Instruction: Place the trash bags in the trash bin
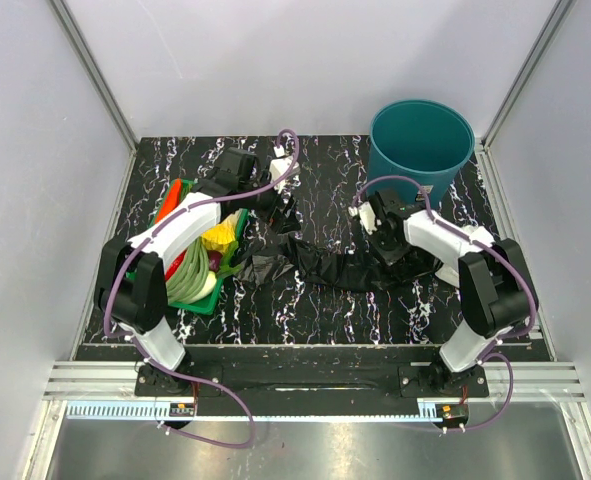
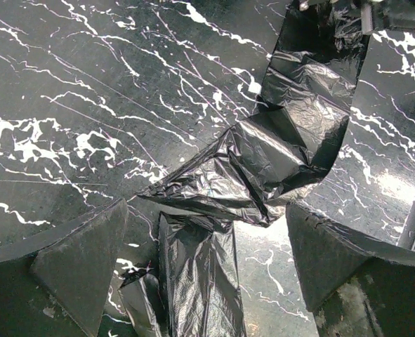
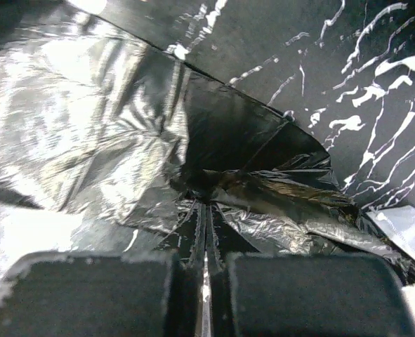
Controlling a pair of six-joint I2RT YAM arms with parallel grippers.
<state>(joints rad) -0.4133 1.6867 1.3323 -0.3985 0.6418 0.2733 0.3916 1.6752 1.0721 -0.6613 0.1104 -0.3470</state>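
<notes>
Trash bags [image 1: 335, 268] lie before the trash bin [image 1: 421, 140].

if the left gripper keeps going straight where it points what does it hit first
Most likely the black trash bag, whose crumpled film lies straight ahead between the open jaws of the left gripper, with the table under it. How near the film is cannot be told.

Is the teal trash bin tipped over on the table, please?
No, the trash bin stands upright with its open mouth facing up.
</notes>
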